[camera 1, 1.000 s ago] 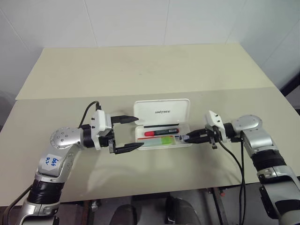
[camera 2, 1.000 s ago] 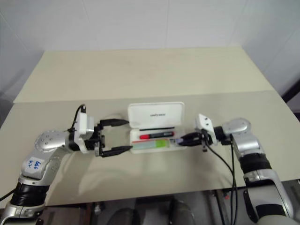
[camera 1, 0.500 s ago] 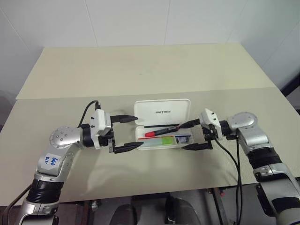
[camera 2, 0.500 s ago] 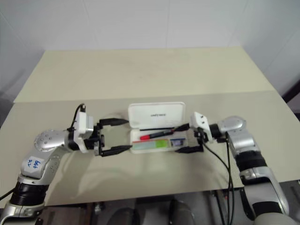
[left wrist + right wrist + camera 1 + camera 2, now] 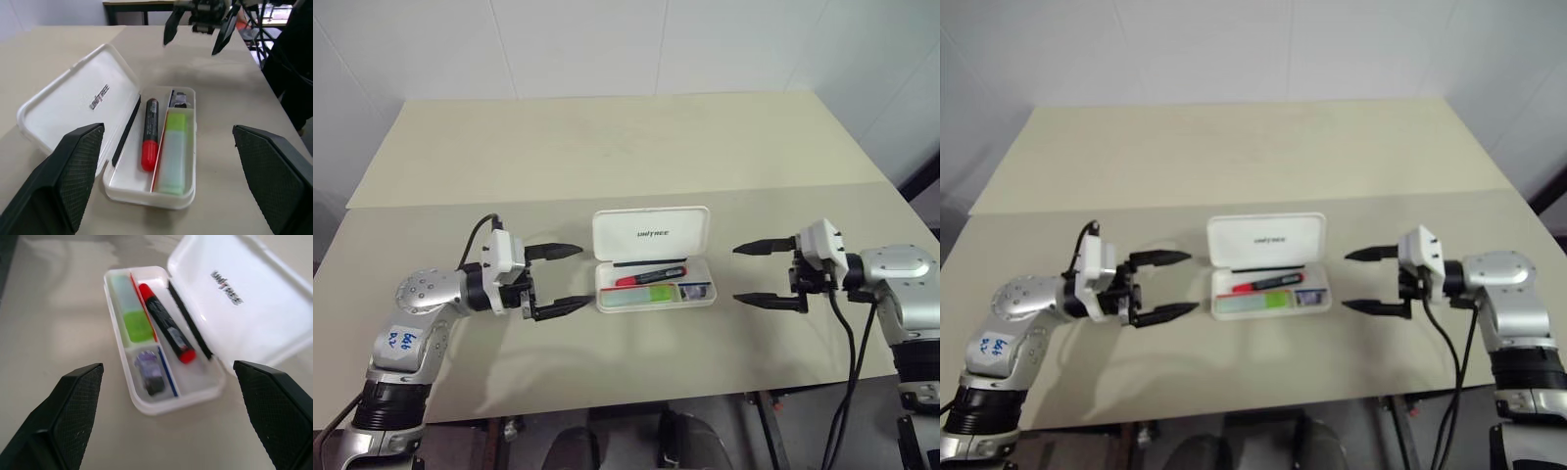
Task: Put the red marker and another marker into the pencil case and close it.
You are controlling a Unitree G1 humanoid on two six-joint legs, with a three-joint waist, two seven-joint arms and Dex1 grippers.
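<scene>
We see the pencil case (image 5: 653, 258) lying open near the middle of the table (image 5: 607, 147), its lid tipped back on the far side and carrying the dark logo text; inside the tray the red marker (image 5: 149, 133) lies lengthwise in the compartment next to the lid, and the mint-green highlighter (image 5: 173, 151) lies in the compartment on the near side, parallel to it (its brighter yellow-green cap points toward the right gripper's end). A small purple-grey piece (image 5: 148, 368) sits in the little compartment at that same end, just beside the highlighter's cap. The left gripper (image 5: 558, 279) hangs just to the left of the case, fingers spread and holding nothing; the right gripper (image 5: 752, 273) stands apart from the case's right end, fingers likewise spread wide and empty; both point inward at the case.
</scene>
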